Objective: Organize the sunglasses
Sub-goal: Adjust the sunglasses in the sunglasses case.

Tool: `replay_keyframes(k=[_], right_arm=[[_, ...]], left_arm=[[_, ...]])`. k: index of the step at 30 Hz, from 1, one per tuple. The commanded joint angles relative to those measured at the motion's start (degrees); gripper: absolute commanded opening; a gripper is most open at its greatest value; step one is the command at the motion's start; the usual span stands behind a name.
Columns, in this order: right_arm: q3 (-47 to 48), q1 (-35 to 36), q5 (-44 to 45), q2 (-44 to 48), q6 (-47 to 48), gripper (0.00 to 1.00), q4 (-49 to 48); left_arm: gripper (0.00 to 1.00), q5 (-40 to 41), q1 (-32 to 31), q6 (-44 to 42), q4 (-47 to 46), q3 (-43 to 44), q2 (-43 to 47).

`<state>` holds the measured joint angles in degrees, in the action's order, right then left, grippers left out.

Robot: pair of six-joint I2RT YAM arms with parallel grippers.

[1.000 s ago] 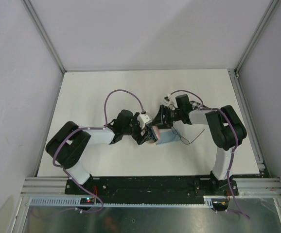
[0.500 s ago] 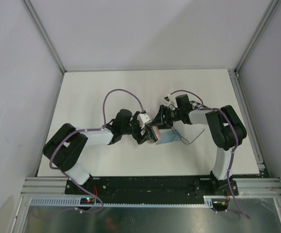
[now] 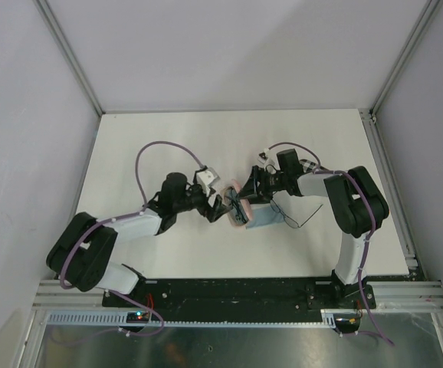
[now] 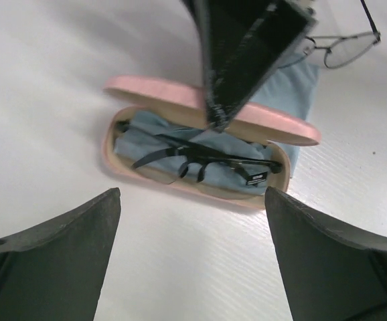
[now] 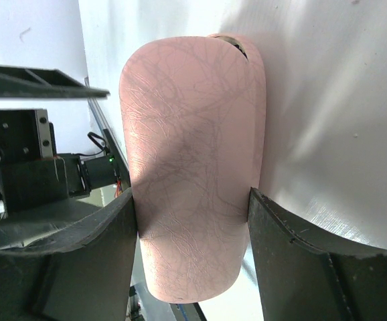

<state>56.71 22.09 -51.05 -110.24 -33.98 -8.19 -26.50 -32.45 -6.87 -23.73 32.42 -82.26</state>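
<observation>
Sunglasses, black-rimmed pair: thin black frame with narrow lenses and a small white tag on one arm. It lies lengthwise inside the open pink case, on a pale blue lining.
Sunglasses, wire pair: dark thin wire with rounder clear lenses. It lies on the surface beyond the case, at the far edge of the light blue cloth.
Case: hinged open with the lid raised. Part of it rests on the cloth.
State of right gripper: fingers partly apart, one on each long side of the raised lid, clamped on it.
State of left gripper: spread wide and holding nothing. It points at the case from just short of it.
Change since a second ago: the left gripper was then pressed close against the case, next to the right gripper. It has since drawn back to the left, and its elbow has swung outward. The top view now shows the black-rimmed pair in the case. The right arm, the case and the wire pair have not shifted.
</observation>
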Motion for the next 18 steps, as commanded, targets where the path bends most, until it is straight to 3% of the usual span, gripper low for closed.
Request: replay_keyframes(k=[1, 5, 8, 11, 18], right_arm=[[0.26, 0.14, 3.25, -0.78, 1.35, 0.43, 3.20], [0.20, 0.16, 3.25, -0.63, 1.30, 0.43, 3.26], [0.26, 0.15, 3.29, -0.57, 1.28, 0.43, 3.22], [0.31, 0.13, 3.19, -0.44, 1.25, 0.43, 3.06], [0.33, 0.23, 3.15, -0.25, 1.20, 0.43, 3.09]], left_arm=[[0.92, -4.14, 5.12, 12.12, -9.03, -3.25, 3.74], [0.84, -4.45, 7.03, 20.91, -9.88, -3.43, 4.78], [0.51, -5.79, 8.03, 27.37, -9.85, -2.58, 4.22], [0.27, -8.25, 8.02, 30.57, -9.85, -1.76, 3.38], [0.08, -7.47, 6.69, 33.15, -8.28, -1.68, 0.59]])
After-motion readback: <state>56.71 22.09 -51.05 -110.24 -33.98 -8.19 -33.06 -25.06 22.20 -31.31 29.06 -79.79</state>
